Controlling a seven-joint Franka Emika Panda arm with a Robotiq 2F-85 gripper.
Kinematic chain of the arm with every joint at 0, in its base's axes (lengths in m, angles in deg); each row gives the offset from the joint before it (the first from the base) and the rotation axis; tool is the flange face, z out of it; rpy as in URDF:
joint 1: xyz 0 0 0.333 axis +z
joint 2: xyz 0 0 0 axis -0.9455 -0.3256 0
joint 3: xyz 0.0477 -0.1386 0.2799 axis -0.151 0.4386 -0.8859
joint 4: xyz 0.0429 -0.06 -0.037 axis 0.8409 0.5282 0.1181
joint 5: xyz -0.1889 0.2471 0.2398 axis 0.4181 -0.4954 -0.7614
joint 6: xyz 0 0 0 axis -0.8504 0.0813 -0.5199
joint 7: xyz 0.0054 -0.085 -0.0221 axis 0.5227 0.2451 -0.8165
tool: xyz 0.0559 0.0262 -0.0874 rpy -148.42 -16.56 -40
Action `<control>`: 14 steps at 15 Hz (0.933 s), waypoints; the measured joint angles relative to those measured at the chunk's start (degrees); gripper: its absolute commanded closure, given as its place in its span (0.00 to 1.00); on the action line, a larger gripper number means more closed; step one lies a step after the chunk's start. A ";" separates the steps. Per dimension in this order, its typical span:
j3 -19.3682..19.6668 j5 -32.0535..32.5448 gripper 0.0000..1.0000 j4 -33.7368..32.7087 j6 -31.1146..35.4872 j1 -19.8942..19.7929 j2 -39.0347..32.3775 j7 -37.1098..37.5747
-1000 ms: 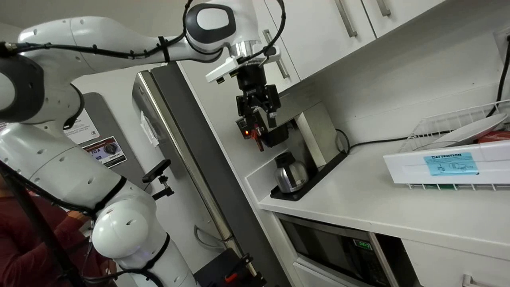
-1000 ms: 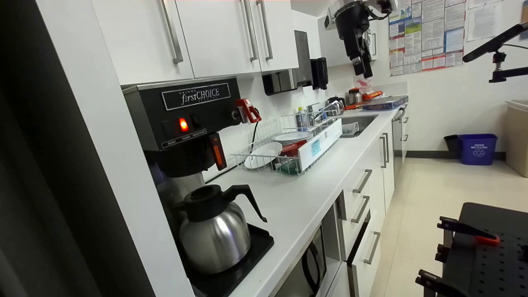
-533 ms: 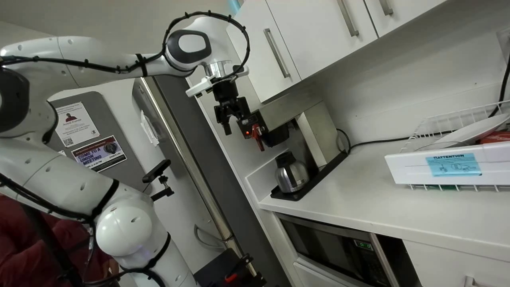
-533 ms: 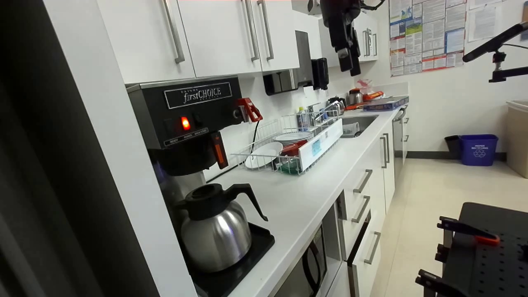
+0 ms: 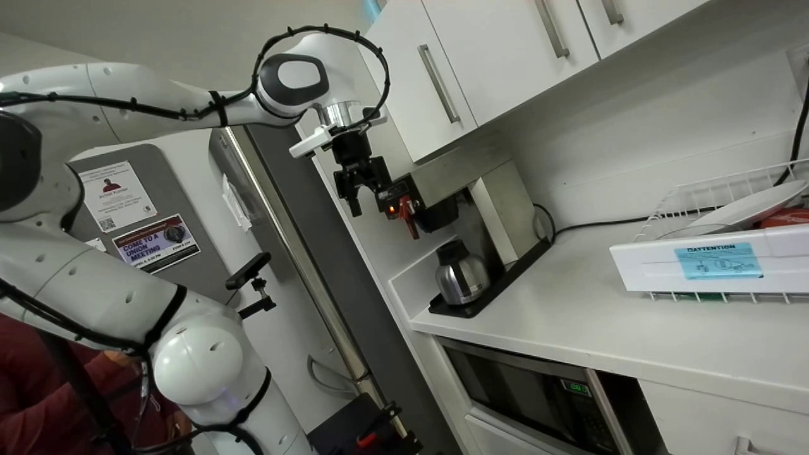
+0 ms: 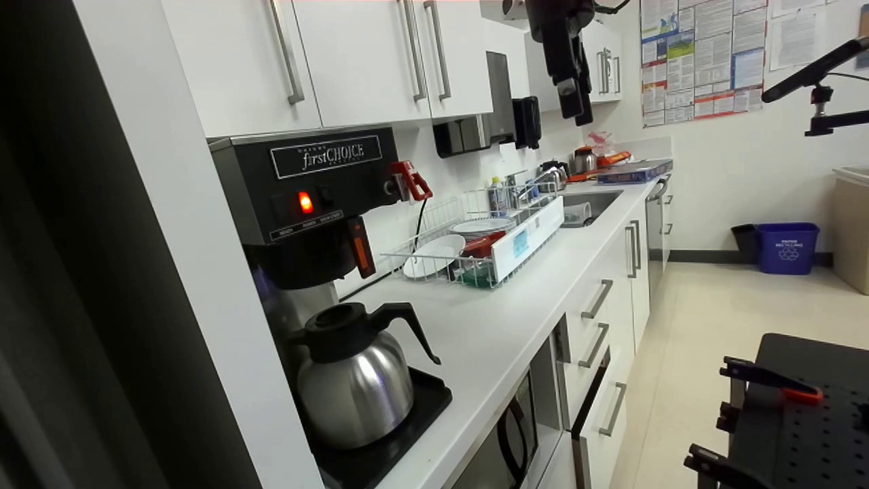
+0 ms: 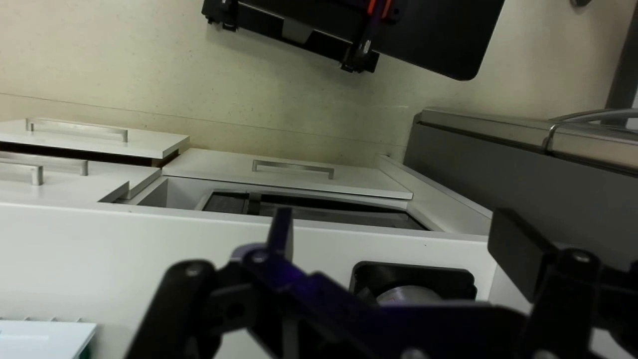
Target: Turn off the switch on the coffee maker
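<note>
The coffee maker is black and steel, seen in both exterior views (image 5: 464,170) (image 6: 326,170). Its switch glows orange-red on the front panel in both exterior views (image 5: 391,209) (image 6: 305,202). A steel carafe with a black lid (image 6: 356,394) stands below on the black base. My gripper is high in front of the coffee maker's front in an exterior view (image 5: 366,194), apart from the switch. In an exterior view it hangs at the upper right (image 6: 574,102). In the wrist view its fingers (image 7: 398,237) are wide apart with nothing between. The switch is hidden in the wrist view.
White upper cabinets (image 5: 499,50) hang above the coffee maker. A red-handled tap (image 6: 409,182) sticks out beside the switch panel. A dish rack (image 6: 526,238) stands further along the counter (image 5: 600,303). A tall fridge (image 5: 278,202) is beside the arm.
My gripper has drawn back to the left, away from the coffee maker's front, uncovering the panel in an exterior view. Over the last half second it shifts slightly down. The switch light stays lit.
</note>
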 measured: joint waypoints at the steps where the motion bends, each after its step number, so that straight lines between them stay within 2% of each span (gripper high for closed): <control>1: -0.37 -0.74 0.00 0.27 0.19 0.54 0.02 0.15; 5: -3.72 -6.09 0.00 2.08 3.29 3.75 0.59 4.02; 10: -9.86 -10.89 0.00 5.68 12.06 8.26 1.36 9.03; 14: -11.02 -11.52 0.00 6.51 13.75 10.99 1.49 8.98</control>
